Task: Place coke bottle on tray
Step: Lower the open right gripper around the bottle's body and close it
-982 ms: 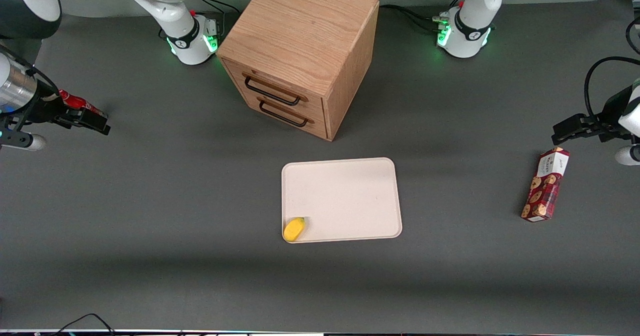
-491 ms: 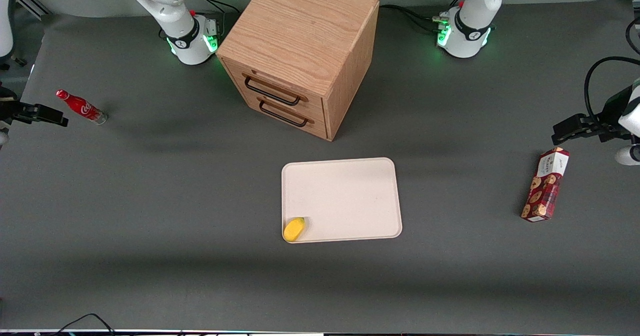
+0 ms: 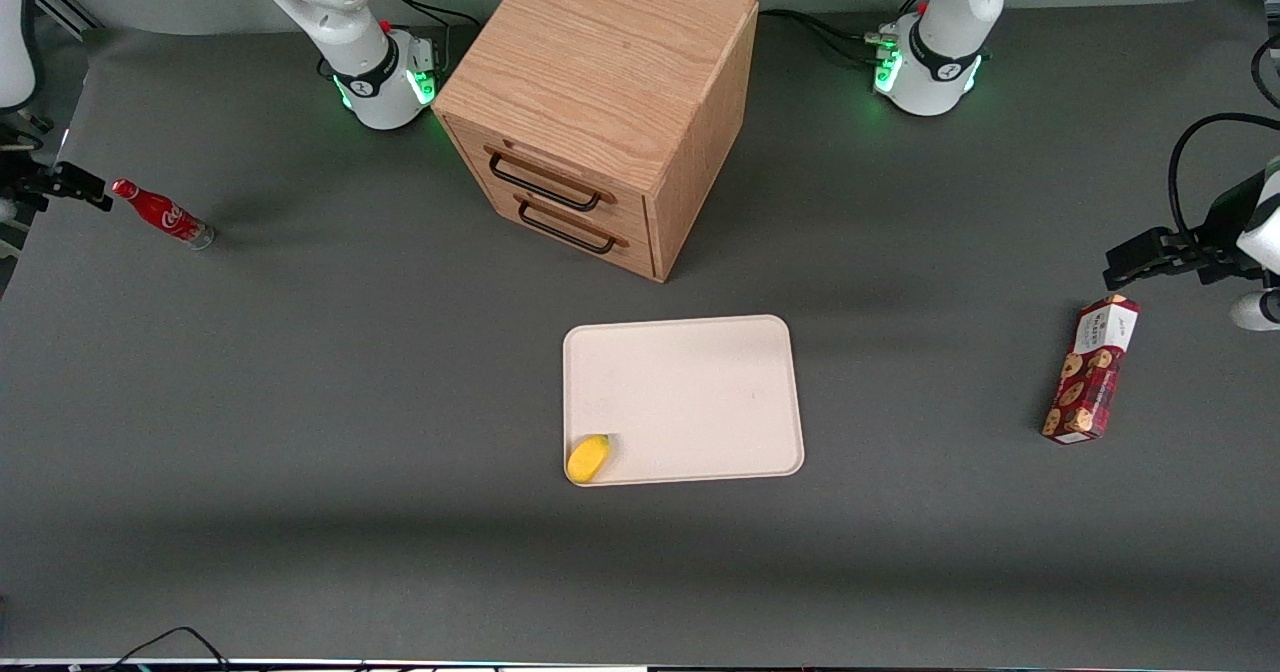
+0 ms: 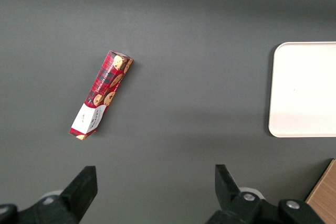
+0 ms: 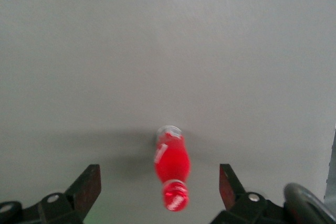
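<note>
The coke bottle, small and red with white script, stands upright on the grey table toward the working arm's end, far from the tray. The tray is flat, pale cream, and lies in front of the wooden drawer cabinet. My right gripper hangs open and empty at the table's edge beside the bottle, apart from it. In the right wrist view the bottle shows cap-up below the gripper, between the two spread fingers and touching neither. The tray also shows in the left wrist view.
A small yellow fruit lies on the tray's corner nearest the front camera. The wooden two-drawer cabinet stands farther from the camera than the tray. A red cookie box lies toward the parked arm's end, also in the left wrist view.
A second ago my gripper was at the bottle and covered part of it. It has since drawn away toward the table's edge, and the bottle stands free in the same spot.
</note>
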{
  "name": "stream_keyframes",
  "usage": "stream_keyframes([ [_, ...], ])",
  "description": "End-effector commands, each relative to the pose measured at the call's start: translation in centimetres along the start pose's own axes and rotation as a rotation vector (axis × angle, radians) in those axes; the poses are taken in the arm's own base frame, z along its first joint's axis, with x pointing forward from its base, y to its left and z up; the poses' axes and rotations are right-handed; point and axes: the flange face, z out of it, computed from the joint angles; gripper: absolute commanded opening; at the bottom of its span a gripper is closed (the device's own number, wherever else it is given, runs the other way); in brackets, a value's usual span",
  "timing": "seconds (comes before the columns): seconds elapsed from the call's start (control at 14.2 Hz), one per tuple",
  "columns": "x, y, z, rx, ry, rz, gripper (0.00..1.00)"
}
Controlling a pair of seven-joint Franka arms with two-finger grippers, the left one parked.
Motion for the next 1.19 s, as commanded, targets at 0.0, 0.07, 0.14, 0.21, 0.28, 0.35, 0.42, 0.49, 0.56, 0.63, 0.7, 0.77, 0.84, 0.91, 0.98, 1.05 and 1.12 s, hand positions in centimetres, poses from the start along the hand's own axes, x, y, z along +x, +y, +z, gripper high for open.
stream_keyframes([
  [0.0, -4.1, 0.1, 2.9, -0.035, 0.031, -0.014, 1.00],
  [0.07, -4.7, 0.4, 3.6, -0.028, 0.027, -0.018, 1.00],
  [0.14, -4.8, 0.4, 3.9, -0.027, 0.028, -0.027, 1.00],
  [0.21, -5.3, 0.7, 4.5, -0.019, 0.020, -0.016, 1.00],
  [0.28, -5.4, 0.6, 5.0, -0.016, 0.019, -0.015, 1.00],
  [0.35, -5.4, 0.4, 5.4, -0.017, 0.020, -0.017, 1.00],
  [0.42, -5.4, 0.4, 5.8, -0.020, 0.024, -0.021, 1.00],
  [0.49, -5.4, 0.6, 6.5, -0.025, 0.025, -0.037, 1.00],
  [0.56, -5.7, 1.1, 6.9, -0.028, 0.027, -0.031, 1.00],
  [0.63, -5.8, 1.3, 7.3, -0.029, 0.027, -0.029, 1.00],
  [0.7, -5.8, 1.3, 7.6, -0.028, 0.023, -0.031, 1.00],
  [0.77, -5.7, 1.3, 7.7, -0.030, 0.025, -0.029, 1.00],
  [0.84, -5.7, 1.3, 7.8, -0.028, 0.024, -0.028, 1.00],
  [0.91, -5.7, 1.3, 7.9, -0.027, 0.021, -0.029, 1.00],
  [0.98, -5.8, 1.2, 8.0, -0.025, 0.020, -0.028, 0.98],
  [1.05, -5.8, 1.2, 8.0, -0.022, 0.018, -0.025, 0.90],
  [1.12, -5.8, 1.2, 8.0, -0.019, 0.016, -0.023, 0.75],
])
